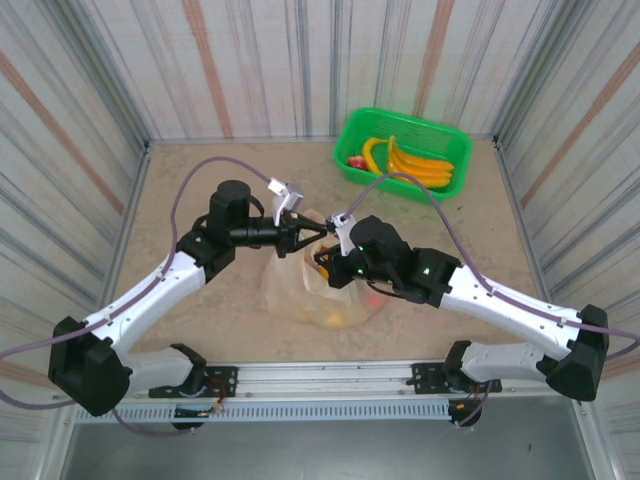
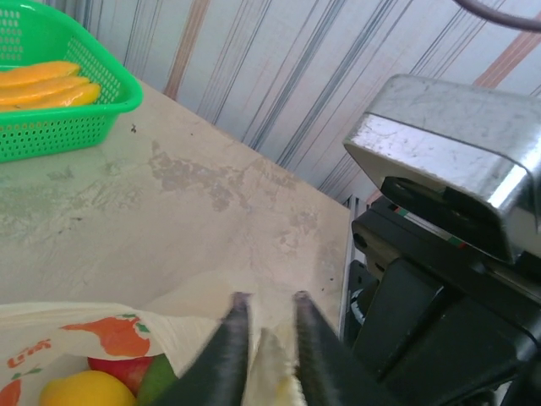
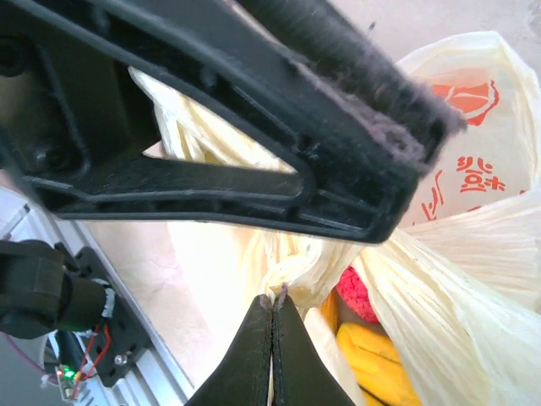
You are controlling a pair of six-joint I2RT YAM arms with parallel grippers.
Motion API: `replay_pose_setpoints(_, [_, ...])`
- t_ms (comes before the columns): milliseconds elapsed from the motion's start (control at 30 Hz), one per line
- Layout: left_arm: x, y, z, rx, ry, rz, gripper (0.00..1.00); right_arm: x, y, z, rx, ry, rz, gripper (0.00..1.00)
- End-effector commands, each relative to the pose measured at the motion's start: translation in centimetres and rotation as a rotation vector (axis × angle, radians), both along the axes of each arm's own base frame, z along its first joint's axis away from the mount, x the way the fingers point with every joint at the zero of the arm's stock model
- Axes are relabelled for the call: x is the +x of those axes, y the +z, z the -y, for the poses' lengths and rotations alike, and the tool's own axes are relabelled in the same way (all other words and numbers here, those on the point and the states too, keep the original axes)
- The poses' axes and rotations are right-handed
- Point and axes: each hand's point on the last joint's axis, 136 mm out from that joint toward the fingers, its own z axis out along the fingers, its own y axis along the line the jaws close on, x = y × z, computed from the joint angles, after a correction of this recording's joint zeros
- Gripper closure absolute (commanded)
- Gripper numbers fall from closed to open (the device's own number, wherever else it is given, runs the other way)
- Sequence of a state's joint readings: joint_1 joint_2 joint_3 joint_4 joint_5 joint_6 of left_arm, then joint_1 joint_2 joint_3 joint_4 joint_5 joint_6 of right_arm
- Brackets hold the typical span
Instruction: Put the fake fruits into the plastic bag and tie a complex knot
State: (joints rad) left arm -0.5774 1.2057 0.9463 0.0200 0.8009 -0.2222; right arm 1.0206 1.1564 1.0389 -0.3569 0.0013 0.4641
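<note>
the plastic bag (image 1: 290, 295) sits in the middle of the table (image 1: 200, 180), nearer the front edge; the green basket (image 1: 450, 140) is in the far right corner. the left gripper (image 2: 269, 298) pinches a strip of the bag's top, and the right gripper (image 3: 273, 300) is clamped tight on its bunched neck. bananas (image 1: 415, 165) lie in the basket, and smaller fake fruits (image 2: 84, 391) are inside the bag

Green basket (image 2: 51, 128) cut by left edge; fake fruits (image 2: 84, 391) cropped below.

Bright even light, soft shadows, wrist views blurred up close
</note>
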Motion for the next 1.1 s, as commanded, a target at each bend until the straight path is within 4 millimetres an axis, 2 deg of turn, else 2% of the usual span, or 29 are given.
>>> replay_pose_setpoints(0, [-0.3,1.3,0.0,-0.006,-0.013,0.048,0.94,0.9,-0.2,-0.1,-0.013,-0.015,0.035,1.0])
replay_pose_setpoints(33, [-0.3,1.3,0.1,-0.005,-0.014,0.054,0.99,0.9,-0.2,-0.1,-0.012,-0.015,0.034,0.97])
replay_pose_setpoints(100, [-0.4,1.5,0.0,-0.004,-0.016,0.079,1.0,0.6,0.1,-0.1,-0.01,-0.002,0.039,0.83])
replay_pose_setpoints(167, [-0.6,1.7,-0.1,-0.002,-0.011,0.128,1.0,-0.4,1.2,0.1,0.002,0.053,0.049,0.56])
replay_pose_setpoints(233, [-1.2,2.0,-0.3,-0.008,-0.023,0.194,1.0,-1.7,2.9,0.6,0.027,0.139,0.061,0.38])
replay_pose_setpoints(300, [-1.8,2.4,-0.4,-0.016,-0.029,0.275,1.0,-3.1,4.5,1.5,0.041,0.224,0.098,0.32])
replay_pose_setpoints(433, [-2.6,2.9,-0.3,-0.014,-0.048,0.384,1.0,-6.0,7.9,3.9,0.102,0.397,0.206,0.35])
replay_pose_setpoints(467, [-2.7,2.9,-0.2,-0.015,-0.055,0.394,1.0,-6.0,8.3,4.5,0.1,0.397,0.247,0.4])
replay_pose_setpoints(533, [-2.8,3.0,-0.2,-0.021,-0.062,0.409,1.0,-4.6,8.8,5.9,0.076,0.342,0.302,0.52])
replay_pose_setpoints(600, [-3.0,3.0,-0.2,-0.032,-0.067,0.422,1.0,-3.1,8.3,6.5,0.055,0.322,0.316,0.55])
replay_pose_setpoints(667, [-3.1,2.9,-0.1,-0.034,-0.068,0.432,1.0,-3.0,7.8,6.1,0.072,0.385,0.302,0.51])
replay_pose_setpoints(700, [-3.2,2.9,-0.2,-0.035,-0.07,0.438,1.0,-3.1,7.5,5.6,0.09,0.437,0.294,0.46])
replay_pose_setpoints(800, [-3.5,3.0,-0.2,-0.037,-0.076,0.443,1.0,-2.8,7.6,4.2,0.133,0.505,0.335,0.38])
replay_pose_setpoints(933, [-3.8,3.0,-0.2,-0.044,-0.084,0.45,1.0,-1.5,6.7,2.1,0.144,0.57,0.339,0.36])
replay_pose_setpoints(1067, [-4.0,3.0,-0.3,-0.048,-0.087,0.458,1.0,-0.8,6.0,1.0,0.158,0.627,0.3,0.38])
